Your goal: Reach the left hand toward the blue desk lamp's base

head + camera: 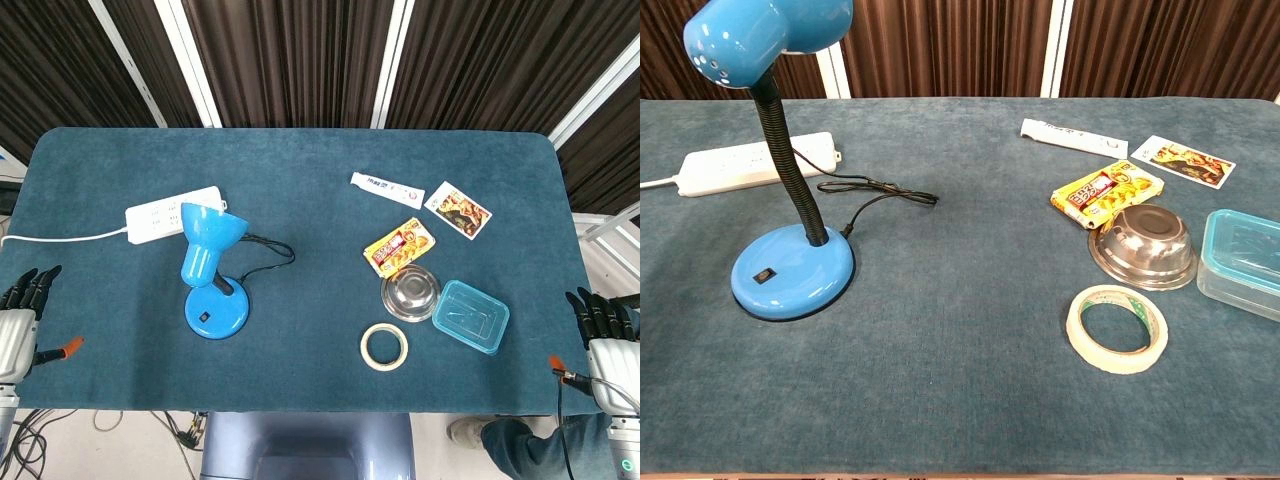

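The blue desk lamp stands left of the table's middle, its round base (216,311) (792,273) flat on the cloth with a small black switch on top. Its shade (209,236) (758,35) leans up on a black flexible neck. My left hand (22,312) hangs at the table's left front edge, well to the left of the base, fingers straight and apart, holding nothing. My right hand (604,330) sits at the right front edge, also open and empty. Neither hand shows in the chest view.
A white power strip (172,213) lies behind the lamp, with the lamp's black cord (262,262) looping beside it. To the right lie a tape roll (384,346), a steel bowl (411,293), a clear blue-lidded box (471,316), snack packets (400,246) and a white tube (386,187).
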Controlling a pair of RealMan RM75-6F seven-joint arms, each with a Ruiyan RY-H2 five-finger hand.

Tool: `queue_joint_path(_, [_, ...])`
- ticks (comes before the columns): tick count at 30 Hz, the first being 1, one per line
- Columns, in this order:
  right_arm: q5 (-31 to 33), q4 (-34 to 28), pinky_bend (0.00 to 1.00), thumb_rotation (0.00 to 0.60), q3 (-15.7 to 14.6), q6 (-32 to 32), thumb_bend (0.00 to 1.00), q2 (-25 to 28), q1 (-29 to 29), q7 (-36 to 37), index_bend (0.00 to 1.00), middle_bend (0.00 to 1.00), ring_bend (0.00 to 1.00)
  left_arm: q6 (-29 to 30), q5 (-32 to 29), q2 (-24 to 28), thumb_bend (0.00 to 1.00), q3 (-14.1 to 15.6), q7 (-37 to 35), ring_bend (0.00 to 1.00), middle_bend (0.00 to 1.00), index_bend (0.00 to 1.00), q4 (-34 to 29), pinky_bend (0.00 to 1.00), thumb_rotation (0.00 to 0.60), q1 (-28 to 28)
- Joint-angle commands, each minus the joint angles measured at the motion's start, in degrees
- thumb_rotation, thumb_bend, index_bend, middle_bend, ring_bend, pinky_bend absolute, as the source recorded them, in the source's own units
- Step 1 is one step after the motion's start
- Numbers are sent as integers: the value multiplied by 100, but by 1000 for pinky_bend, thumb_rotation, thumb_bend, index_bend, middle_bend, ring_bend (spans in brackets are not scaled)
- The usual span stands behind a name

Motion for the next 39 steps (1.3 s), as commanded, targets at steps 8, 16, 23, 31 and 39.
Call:
queue_joint_path(8, [7, -3, 0, 600, 3, 5, 287, -1, -1, -28, 0, 61, 36, -4, 16, 1, 81, -6, 89, 37, 106, 29, -43, 154, 600, 27])
queue_joint_path(16, [71, -23, 0, 600, 9, -21, 287, -4, -5, -102, 0, 61, 36, -9, -24, -4, 81, -38, 129, 37, 109, 29, -53, 154, 600, 41])
queue_joint_path(23, [110, -50, 0, 600, 16, -33, 287, -2, -7, -152, 0, 61, 36, -35, -61, -4, 84, -53, 164, 40, 111, 29, -77, 154, 600, 53])
queue_joint_path(31, [172, -77, 0, 600, 32, -32, 287, -11, -18, -219, 0, 61, 36, -122, -68, -14, 95, -58, 227, 109, 163, 32, -85, 248, 600, 21])
queue_joint_path(39, [232, -131, 0, 600, 40, -54, 287, -14, -23, -262, 0, 61, 37, -222, 544, -341, 394, 30, 24, 524, 573, 135, 297, 658, 600, -199])
